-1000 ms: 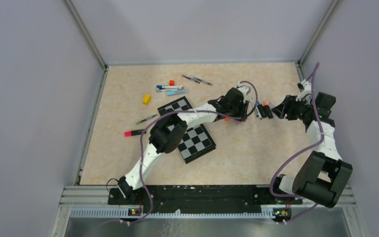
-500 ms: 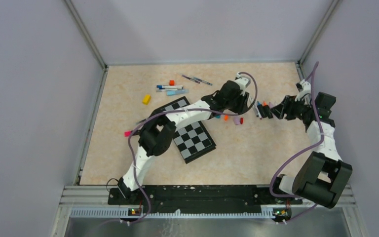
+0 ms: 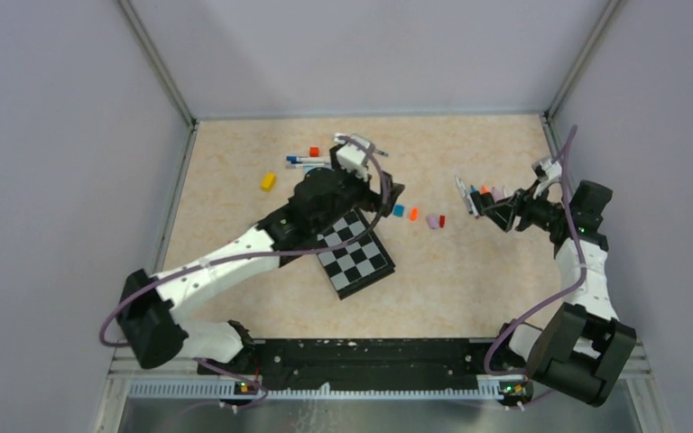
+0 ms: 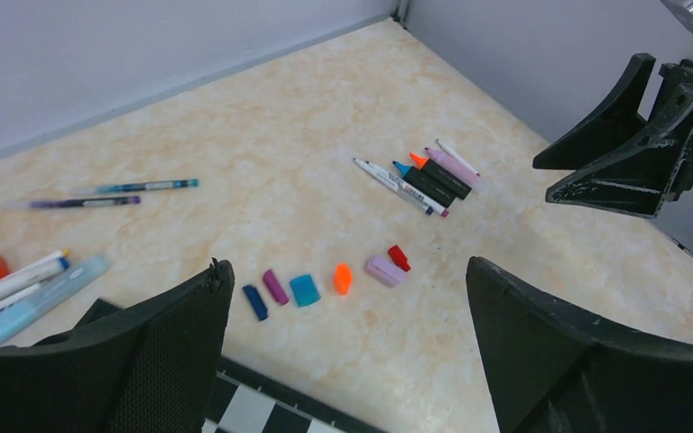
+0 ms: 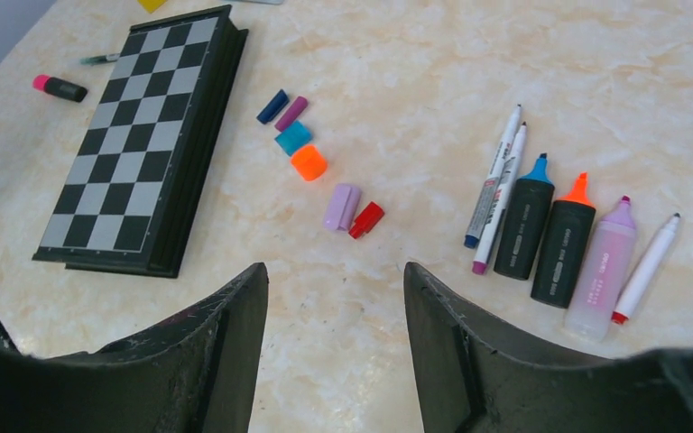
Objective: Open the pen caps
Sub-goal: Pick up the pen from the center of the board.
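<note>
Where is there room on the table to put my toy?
Best spot: the bare tabletop nearer than the row of small coloured plastic caps, right of the folded black-and-white chessboard. It's crowded around the uncapped markers lying side by side.

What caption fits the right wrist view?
Six small coloured plastic pen caps lie between a black-and-white chessboard and six uncapped pens.

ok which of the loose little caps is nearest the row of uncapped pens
The small red plastic cap, at the end of the line beside the wider lilac plastic cap; the other four caps lie farther from the uncapped pens.
</note>
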### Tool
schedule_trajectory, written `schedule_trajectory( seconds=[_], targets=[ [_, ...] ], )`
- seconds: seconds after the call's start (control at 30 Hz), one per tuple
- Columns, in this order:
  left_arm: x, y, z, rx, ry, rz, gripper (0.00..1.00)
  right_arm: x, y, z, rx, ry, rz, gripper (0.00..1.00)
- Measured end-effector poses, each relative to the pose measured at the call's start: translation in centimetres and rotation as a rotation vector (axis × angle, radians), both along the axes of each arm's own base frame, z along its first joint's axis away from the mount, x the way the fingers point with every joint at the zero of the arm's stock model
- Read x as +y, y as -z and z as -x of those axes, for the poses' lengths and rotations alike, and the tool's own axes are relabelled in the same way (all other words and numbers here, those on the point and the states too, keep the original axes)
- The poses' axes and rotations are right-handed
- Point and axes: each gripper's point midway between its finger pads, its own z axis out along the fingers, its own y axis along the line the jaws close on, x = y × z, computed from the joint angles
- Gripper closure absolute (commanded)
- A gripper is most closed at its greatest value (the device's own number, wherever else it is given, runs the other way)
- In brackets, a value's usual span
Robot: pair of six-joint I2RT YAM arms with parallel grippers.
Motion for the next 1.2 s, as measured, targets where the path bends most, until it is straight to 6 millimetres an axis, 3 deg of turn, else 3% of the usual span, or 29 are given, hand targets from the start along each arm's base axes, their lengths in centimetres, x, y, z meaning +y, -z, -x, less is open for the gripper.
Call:
schedule_trajectory(
  seconds=[0.1,0.27,0.4,0.53,0.9,1.0,1.2],
  targets=[
    [4.0,-0.5,1.7,-0.004,-0.046,0.034,0.01,0.6,0.1,0.7,-0.022,-0.029,-0.003,0.43],
    [11.4,1.2,3.9,0.061,-0.174,0.085,0.01,1.0,0.2,1.2,-0.039,-0.051,-0.005,0.43],
    [15.9,2.8,5.1,0.110,-0.282,0.144,0.01,1.0,0.3,1.1,-0.044,-0.053,-0.006,0.43],
    [18.7,6.2,5.0,0.198,-0.400,0.146,0.01,0.9,0.6,0.8,-0.028,-0.051,-0.019,0.43],
    [25.0,19.4,1.9,0.661,-0.772,0.101,0.01,0.9,1.0,0.7,0.001,-0.040,-0.040,0.43],
    [27.2,21.9,2.3,0.796,-0.943,0.139,0.02,0.9,1.0,0.7,0.004,-0.038,-0.040,0.43],
    [30.2,24.0,2.4,0.992,-1.254,0.194,0.07,0.9,1.0,0.7,0.008,-0.035,-0.043,0.43]
  ],
)
